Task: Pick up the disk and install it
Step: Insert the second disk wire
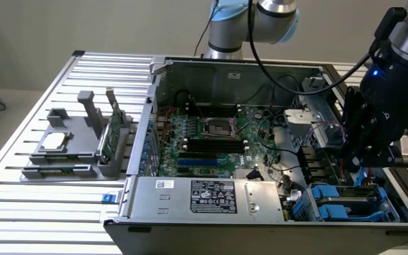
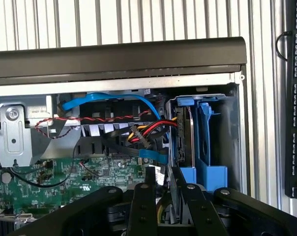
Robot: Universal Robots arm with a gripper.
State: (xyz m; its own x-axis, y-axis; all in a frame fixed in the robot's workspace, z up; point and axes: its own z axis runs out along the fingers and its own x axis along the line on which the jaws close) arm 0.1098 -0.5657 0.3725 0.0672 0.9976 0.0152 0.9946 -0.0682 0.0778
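The disk (image 1: pixel 350 200) sits inside the drive bay at the near corner of the open computer case, on the exterior view's right, framed by its blue carrier (image 1: pixel 329 206). In the wrist view the disk (image 2: pixel 184 132) stands edge-on in the blue carrier (image 2: pixel 207 147), away from the case's side wall. My black gripper (image 1: pixel 360 162) hangs just above the bay, apart from the disk. Its fingers (image 2: pixel 143 196) are drawn close together with nothing between them, and the gripper (image 2: pixel 163 173) hovers over the cables beside the bay.
A grey fixture (image 1: pixel 62 159) on the exterior view's left holds a small silver chip (image 1: pixel 55 141) and an upright green card (image 1: pixel 112 133). The motherboard (image 1: pixel 211 138) and power supply (image 1: pixel 204 196) are inside the case. Red, yellow and black cables (image 2: pixel 143 135) cross beside the bay.
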